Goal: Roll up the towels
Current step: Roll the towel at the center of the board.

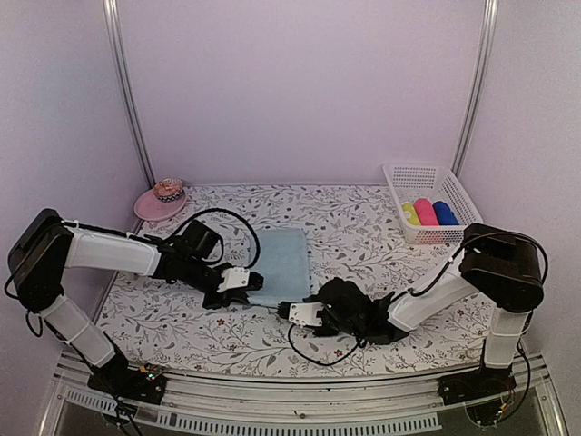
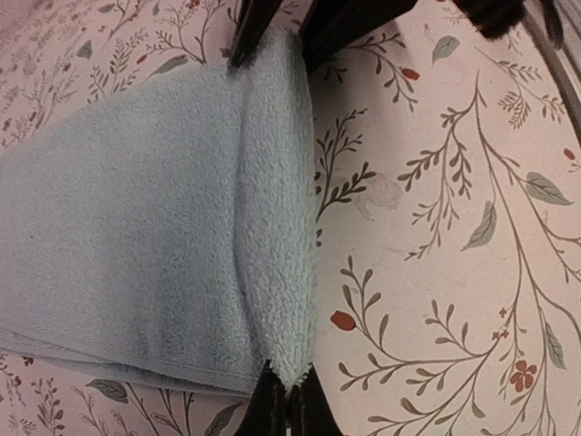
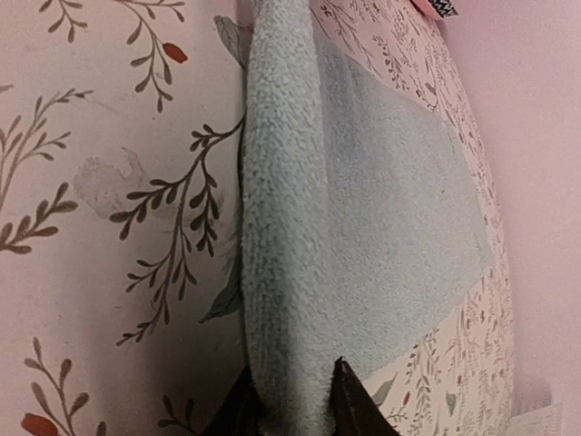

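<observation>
A pale aqua towel (image 1: 283, 256) lies flat on the floral table, its near edge lifted into a raised fold (image 2: 272, 209) (image 3: 281, 227). My left gripper (image 1: 243, 280) (image 2: 289, 404) is shut on the fold's left end, pinching a thin corner of cloth. My right gripper (image 1: 290, 312) (image 3: 290, 409) holds the fold's right end, one finger pressed against each side of the thick ridge. In the left wrist view the right gripper's dark fingers (image 2: 318, 27) show at the fold's far end. A deep royal blue towel (image 1: 445, 213) lies rolled in the basket.
A white mesh basket (image 1: 427, 173) at the back right also holds a yellow roll (image 1: 410, 213) and a pink roll (image 1: 426, 212). A bowl on a pink plate sits at the back left by the frame post. Black cables trail near both arms.
</observation>
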